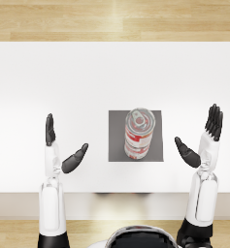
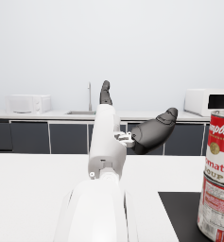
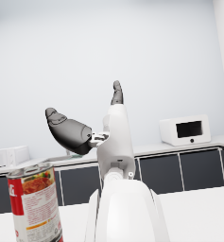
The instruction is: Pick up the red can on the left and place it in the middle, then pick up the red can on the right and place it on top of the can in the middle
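Centrally, on a dark grey square mat (image 1: pixel 119 145) laid on the white table (image 1: pixel 63 72), two red tomato soup cans are seen stacked upright. The upper can (image 1: pixel 140 123) is set squarely on the lower can (image 1: pixel 135 151), its silver pull-tab lid being shown from above in the head view. In the left wrist view, the red-and-white label of the upper can (image 2: pixel 220 146) is partly read as "tomato", and the lower can (image 2: pixel 216 208) is seen resting on the black mat (image 2: pixel 179 212). In the right wrist view only one of the cans (image 3: pixel 35 205) is caught, with its printed back label turned toward the camera; which can of the stack it is cannot be told.

Neither can is touched by a hand. The left hand (image 1: pixel 63 145) is held to the left of the mat, well apart from the stack, with its fingers (image 1: pixel 50 128) extended and the thumb spread toward the cans; nothing is grasped. The right hand (image 1: pixel 201 138) is held to the right of the mat in a mirrored pose, likewise released, with fingers (image 1: pixel 214 120) straight and the thumb pointing inward.

Behind the table, a kitchen counter (image 2: pixel 52 114) with dark cabinets is seen, on which a sink tap (image 2: pixel 89 97) and a white microwave (image 3: pixel 185 130) are placed.
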Controlling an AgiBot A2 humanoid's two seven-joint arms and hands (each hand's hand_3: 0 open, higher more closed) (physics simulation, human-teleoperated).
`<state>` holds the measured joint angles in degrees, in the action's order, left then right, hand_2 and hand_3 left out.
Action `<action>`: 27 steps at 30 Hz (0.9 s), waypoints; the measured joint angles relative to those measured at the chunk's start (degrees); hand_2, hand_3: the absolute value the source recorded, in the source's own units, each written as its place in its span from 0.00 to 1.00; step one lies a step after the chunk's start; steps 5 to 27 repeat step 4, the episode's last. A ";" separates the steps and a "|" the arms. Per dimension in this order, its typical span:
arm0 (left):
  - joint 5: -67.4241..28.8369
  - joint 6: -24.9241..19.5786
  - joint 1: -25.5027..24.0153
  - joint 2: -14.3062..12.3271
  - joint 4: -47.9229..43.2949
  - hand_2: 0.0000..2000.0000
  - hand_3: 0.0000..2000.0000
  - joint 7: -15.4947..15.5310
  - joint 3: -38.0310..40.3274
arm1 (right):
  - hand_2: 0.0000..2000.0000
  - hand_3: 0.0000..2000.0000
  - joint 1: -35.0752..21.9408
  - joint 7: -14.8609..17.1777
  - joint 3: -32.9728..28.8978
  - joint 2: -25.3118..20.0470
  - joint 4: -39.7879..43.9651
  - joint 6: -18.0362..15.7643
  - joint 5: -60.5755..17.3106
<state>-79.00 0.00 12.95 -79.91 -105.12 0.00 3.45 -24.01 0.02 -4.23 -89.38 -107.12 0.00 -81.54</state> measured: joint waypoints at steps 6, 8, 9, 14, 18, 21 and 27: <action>0.00 0.00 0.00 0.00 0.00 0.00 0.00 0.00 0.01 | 0.00 0.00 0.01 -0.01 -0.01 0.00 0.00 0.00 0.00; 0.00 0.00 0.00 0.00 0.00 0.00 0.00 0.00 0.01 | 0.00 0.00 0.01 -0.01 -0.01 0.00 0.00 0.00 0.00; 0.00 0.00 0.00 0.00 0.00 0.00 0.00 0.00 0.01 | 0.00 0.00 0.01 -0.01 -0.01 0.00 0.00 0.00 0.00; 0.00 0.00 0.00 0.00 0.00 0.00 0.00 0.00 0.01 | 0.00 0.00 0.01 -0.01 -0.01 0.00 0.00 0.00 0.00; 0.00 0.00 0.00 0.00 0.00 0.00 0.00 0.00 0.01 | 0.00 0.00 0.01 -0.01 -0.01 0.00 0.00 0.00 0.00; 0.00 0.00 0.00 0.00 0.00 0.00 0.00 0.00 0.01 | 0.00 0.00 0.01 -0.01 -0.01 0.00 0.00 0.00 0.00; 0.00 0.00 0.00 0.00 0.00 0.00 0.00 0.00 0.01 | 0.00 0.00 0.01 -0.01 -0.01 0.00 0.00 0.00 0.00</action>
